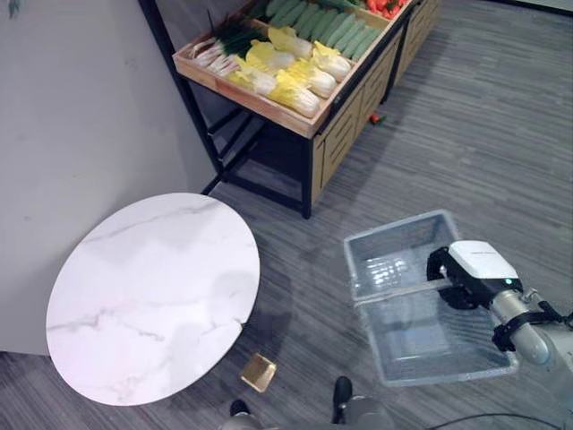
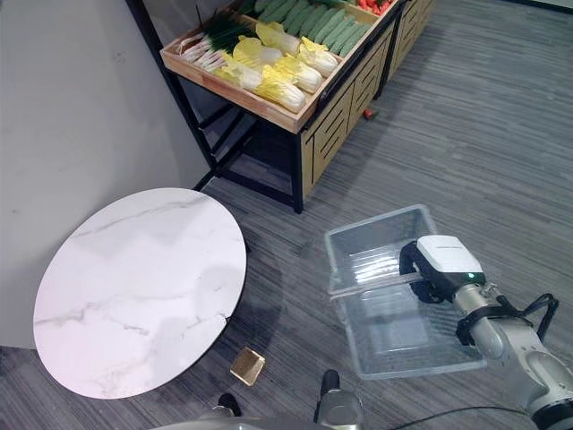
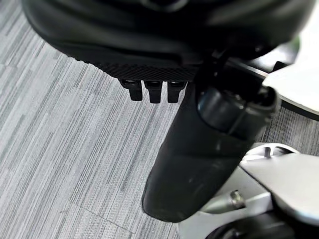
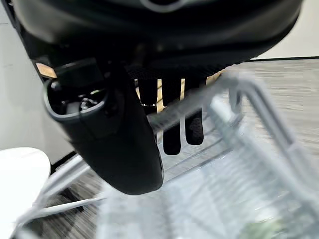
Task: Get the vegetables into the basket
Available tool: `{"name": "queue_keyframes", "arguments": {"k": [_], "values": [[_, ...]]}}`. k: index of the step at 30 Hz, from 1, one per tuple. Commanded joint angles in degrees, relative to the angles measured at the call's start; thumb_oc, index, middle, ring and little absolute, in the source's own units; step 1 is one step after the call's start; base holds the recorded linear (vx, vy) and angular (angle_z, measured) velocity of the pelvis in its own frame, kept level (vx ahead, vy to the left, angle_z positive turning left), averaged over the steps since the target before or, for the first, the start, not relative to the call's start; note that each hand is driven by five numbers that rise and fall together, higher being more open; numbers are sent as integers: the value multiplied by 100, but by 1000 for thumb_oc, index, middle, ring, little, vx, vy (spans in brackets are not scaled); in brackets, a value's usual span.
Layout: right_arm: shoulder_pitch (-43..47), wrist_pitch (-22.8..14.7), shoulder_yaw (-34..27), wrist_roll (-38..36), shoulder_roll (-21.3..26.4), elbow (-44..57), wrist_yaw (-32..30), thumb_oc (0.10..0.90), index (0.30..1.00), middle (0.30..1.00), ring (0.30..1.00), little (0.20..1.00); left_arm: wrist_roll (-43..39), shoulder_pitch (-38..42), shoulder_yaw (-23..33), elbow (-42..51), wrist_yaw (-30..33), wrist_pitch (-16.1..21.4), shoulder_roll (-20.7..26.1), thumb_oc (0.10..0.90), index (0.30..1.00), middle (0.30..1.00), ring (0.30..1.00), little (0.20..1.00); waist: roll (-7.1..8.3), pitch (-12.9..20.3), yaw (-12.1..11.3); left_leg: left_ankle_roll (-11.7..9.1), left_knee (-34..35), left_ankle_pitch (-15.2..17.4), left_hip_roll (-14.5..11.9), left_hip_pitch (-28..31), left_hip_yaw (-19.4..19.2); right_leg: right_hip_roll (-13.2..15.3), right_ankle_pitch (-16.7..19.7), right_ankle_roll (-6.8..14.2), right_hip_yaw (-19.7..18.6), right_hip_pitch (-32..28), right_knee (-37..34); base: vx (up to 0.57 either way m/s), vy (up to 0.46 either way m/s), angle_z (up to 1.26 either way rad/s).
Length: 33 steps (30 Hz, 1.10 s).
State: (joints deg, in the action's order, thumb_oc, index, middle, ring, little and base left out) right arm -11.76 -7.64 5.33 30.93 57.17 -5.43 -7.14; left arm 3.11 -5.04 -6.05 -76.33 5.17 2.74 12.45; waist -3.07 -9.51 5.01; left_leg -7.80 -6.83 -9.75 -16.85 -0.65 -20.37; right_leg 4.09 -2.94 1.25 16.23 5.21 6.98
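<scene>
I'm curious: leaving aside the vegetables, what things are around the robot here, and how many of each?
Round marble table: 1
Wooden produce stand: 1
Clear basket, its handle in the right hand: 1
Gold square piece on the floor: 1
Red piece on the floor: 1
Total: 5

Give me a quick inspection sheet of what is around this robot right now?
Surface: round marble table, bare.
Job's things: clear plastic basket, nothing in it; cabbages and cucumbers on the wooden stand.
Clutter: small gold square and a red bit on the floor.
Hands: right hand curled round the basket's handle; left hand open, holding nothing.
Cables: black ones on the floor and by the right arm.
Surroundings: grey striped carpet, pale wall.
</scene>
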Motion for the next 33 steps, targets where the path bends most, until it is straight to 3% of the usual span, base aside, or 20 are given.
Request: {"name": "queue_keyframes", "arguments": {"k": [1, 2, 3, 8, 12, 15, 18, 26, 28, 29, 32, 33], "values": [[1039, -365, -540, -269, 128, 675, -691, 400, 300, 300, 300, 300, -319, 468, -29, 234, 226, 250, 39, 900, 1000, 1000, 1000, 1000, 299, -208, -340, -8, -173, 406, 307, -262, 561, 366, 311, 498, -357, -470, -635, 22, -109, -113], [1384, -373, -260, -313, 146, 340, -773, 400, 300, 300, 300, 300, -488, 460, -25, 305, 328, 313, -6, 900, 1000, 1000, 1000, 1000, 342, -218, -557, 147, 34, 714, 946, -443, 1711, 310, 351, 486, -757, -411, -738, 64, -162, -123], [1437, -374, -197, -334, 123, 312, -763, 400, 300, 300, 300, 300, -516, 431, -10, 256, 361, 327, 14, 900, 1000, 1000, 1000, 1000, 355, -216, -626, 177, 173, 767, 1084, -449, 2077, 221, 369, 487, -970, -414, -777, 106, -156, -170], [1628, -409, 45, -363, 83, 26, -770, 400, 300, 300, 300, 300, -633, 368, -113, 497, 388, 522, 85, 900, 1000, 1000, 1000, 1000, 339, -186, -825, 137, 925, 238, 1334, -815, 3109, -43, 475, 505, -1570, -392, -954, 93, -48, -94], [1641, -440, 99, -368, 49, -32, -708, 400, 300, 300, 300, 300, -612, 335, -179, 464, 251, 539, 129, 900, 1000, 1000, 1000, 1000, 328, -190, -799, 187, 908, 314, 1389, -718, 3144, -102, 428, 525, -1823, -449, -948, 94, 105, -101], [1507, -320, 82, -371, -125, -545, -702, 400, 300, 300, 300, 300, -511, 369, -273, 357, 181, 551, 172, 900, 1000, 1000, 1000, 1000, 382, -148, -755, 327, 948, 441, 1421, -488, 2854, 48, 380, 617, -2015, -500, -864, 107, 292, -58], [1550, -118, 91, -546, -613, -1365, -837, 400, 300, 300, 300, 300, -440, 314, -333, 329, 144, 550, 203, 900, 1000, 1000, 1000, 1000, 481, -129, -762, 590, 783, 721, 1545, -384, 2443, 305, 501, 823, -2255, -378, -774, 38, 273, -39], [1742, 49, 134, -819, -1080, -2356, -919, 400, 300, 300, 300, 300, -208, 361, -377, 267, 166, 498, 394, 900, 1000, 1000, 1000, 1000, 580, -162, -796, 803, 467, 1055, 1676, -341, 2179, 404, 497, 988, -2338, -43, -133, 25, 140, -35], [1904, 102, 294, -825, -1207, -2690, -914, 400, 300, 300, 300, 300, -73, 551, -487, 335, 212, 482, 596, 900, 1000, 1000, 1000, 1000, 580, -286, -757, 840, 418, 1181, 1612, -152, 2065, 391, 640, 1095, -1935, 351, 607, 62, 71, -23], [1951, 118, 296, -853, -1228, -2707, -914, 400, 300, 300, 300, 300, -47, 585, -513, 339, 228, 479, 615, 900, 1000, 1000, 1000, 1000, 587, -318, -732, 830, 440, 1219, 1605, -50, 2020, 475, 777, 1108, -1788, 427, 620, 114, 30, -36], [2121, 155, 397, -976, -1367, -3043, -933, 400, 300, 300, 300, 300, -92, 754, -507, 430, 296, 495, 697, 900, 1000, 1000, 1000, 1000, 604, -335, -679, 756, 546, 1368, 1518, 257, 1851, 725, 1077, 1064, -1304, 551, 52, 256, -126, -49], [1893, 245, 340, -982, -1514, -3199, -971, 400, 300, 300, 300, 300, -348, 986, -478, 827, 371, 560, 767, 900, 1000, 1000, 1000, 1000, 647, -308, -586, 584, 574, 1512, 1339, 534, 1893, 907, 1444, 1111, -1077, 789, -429, 409, -258, -37]]}}
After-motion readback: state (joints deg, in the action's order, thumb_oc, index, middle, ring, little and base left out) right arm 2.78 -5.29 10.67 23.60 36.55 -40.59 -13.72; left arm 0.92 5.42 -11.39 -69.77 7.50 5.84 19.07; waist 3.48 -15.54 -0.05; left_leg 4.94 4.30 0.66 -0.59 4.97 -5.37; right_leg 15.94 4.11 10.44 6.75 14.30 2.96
